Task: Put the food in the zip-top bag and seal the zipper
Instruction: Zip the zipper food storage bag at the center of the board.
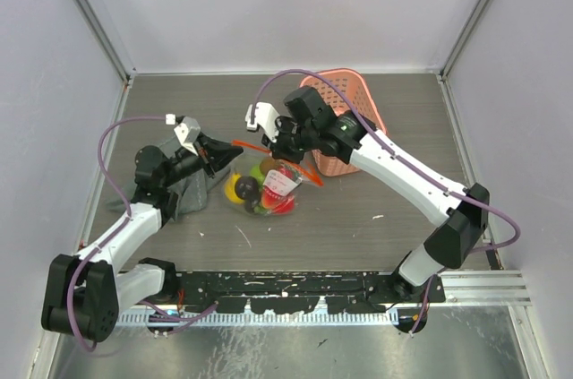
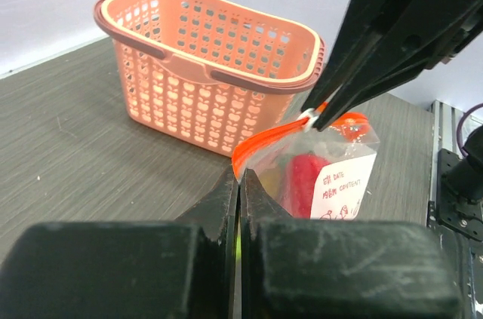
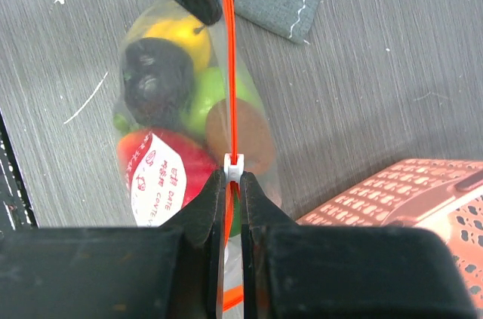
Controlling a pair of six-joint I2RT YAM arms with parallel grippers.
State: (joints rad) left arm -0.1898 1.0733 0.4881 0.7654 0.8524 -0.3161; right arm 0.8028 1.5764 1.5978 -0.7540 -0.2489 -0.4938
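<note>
The clear zip-top bag (image 1: pixel 269 189) hangs over the table, held up by its top edge, with yellow, black, green, red and brown food inside (image 3: pixel 162 85). Its red-orange zipper (image 3: pixel 230 70) runs taut between my two grippers. My left gripper (image 2: pixel 239 176) is shut on the corner of the bag's zipper edge (image 2: pixel 260 140). My right gripper (image 3: pixel 235 181) is shut on the white slider tab (image 3: pixel 235 166), which sits at its fingertips. In the top view the left gripper (image 1: pixel 224 153) holds the left end and the right gripper (image 1: pixel 288 157) the right part.
A pink plastic basket (image 1: pixel 345 119) stands just behind and right of the bag, close to the right arm; it also shows in the left wrist view (image 2: pixel 204 70). A grey cloth (image 1: pixel 183 186) lies under the left arm, left of the bag.
</note>
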